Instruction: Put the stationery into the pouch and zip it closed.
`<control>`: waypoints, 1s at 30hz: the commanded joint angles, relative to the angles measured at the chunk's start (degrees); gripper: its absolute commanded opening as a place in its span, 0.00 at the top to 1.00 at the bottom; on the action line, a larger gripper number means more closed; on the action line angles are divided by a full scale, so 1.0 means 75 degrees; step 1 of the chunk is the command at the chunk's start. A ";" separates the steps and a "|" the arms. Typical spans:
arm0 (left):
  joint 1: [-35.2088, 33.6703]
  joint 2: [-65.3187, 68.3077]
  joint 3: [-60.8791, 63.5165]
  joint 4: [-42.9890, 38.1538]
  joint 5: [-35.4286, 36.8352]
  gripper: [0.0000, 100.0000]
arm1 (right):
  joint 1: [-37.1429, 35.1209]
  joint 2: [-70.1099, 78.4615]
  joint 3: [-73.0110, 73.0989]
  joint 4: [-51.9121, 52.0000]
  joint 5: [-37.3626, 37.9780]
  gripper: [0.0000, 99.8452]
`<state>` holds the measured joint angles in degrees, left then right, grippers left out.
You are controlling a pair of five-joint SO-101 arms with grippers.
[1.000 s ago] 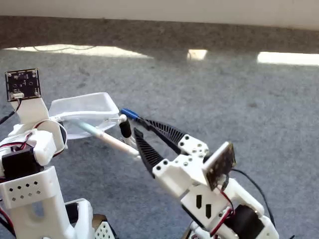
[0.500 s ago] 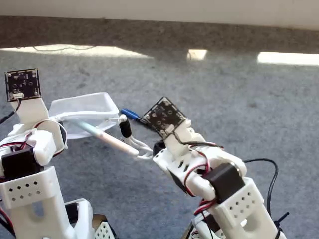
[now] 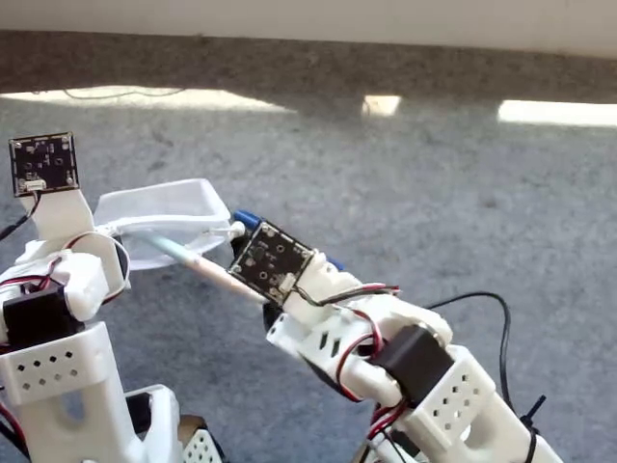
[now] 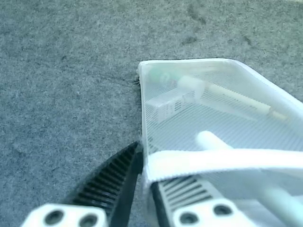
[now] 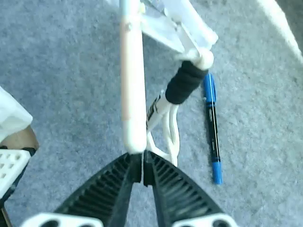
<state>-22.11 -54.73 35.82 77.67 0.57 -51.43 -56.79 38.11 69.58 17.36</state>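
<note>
Right end effector [image 5: 142, 165], narrowed almost shut, is pressing at the near tail of the white pen [image 5: 131, 85], which is jutting from the pouch [image 4: 199, 161]. Left end effector [image 4: 144, 165] is clamping the pouch rim. If those tips are slipping, the pen is likely sliding back out onto the surface [image 5: 57, 71] near the blue pen [image 5: 211, 127], or fouling the zip pull [image 5: 184, 82].

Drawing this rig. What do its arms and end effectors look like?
White plastic forms the left arm and right arm, with black servos, red and black cables, dark circuit boards. Black ribbed fingers form the left end effector and right end effector.
</note>
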 commanded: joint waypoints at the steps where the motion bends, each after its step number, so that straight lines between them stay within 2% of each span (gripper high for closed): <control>1: 0.0076 -0.0229 -0.0064 -0.0129 -0.0023 0.99 | -0.0299 0.0041 -0.0334 -0.0803 -0.0059 0.99; 7: 0.0076 -0.0229 -0.0053 -0.0129 -0.0023 0.99 | -0.0662 0.0029 -0.0346 -0.2292 -0.1360 0.99; 15: 0.0076 -0.0229 -0.0053 -0.0117 -0.0023 0.99 | -0.0873 0.0029 0.0686 -0.5187 -0.1618 0.99; 23: 0.0076 -0.0229 -0.0053 -0.0117 -0.0023 0.99 | -0.0826 -0.0674 0.1225 -0.5269 -0.1582 1.00; 26: 0.0076 -0.0229 -0.0053 -0.0117 -0.0023 0.99 | -0.0815 -0.1424 0.1260 -0.4636 -0.1582 1.00; 30: -0.0229 -0.0264 -0.0064 -0.0141 -0.0023 0.99 | -0.0076 -0.1893 0.1248 -0.4249 -0.1594 1.00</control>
<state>-22.11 -54.73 35.82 77.67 0.57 -56.00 -68.66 47.96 36.70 5.85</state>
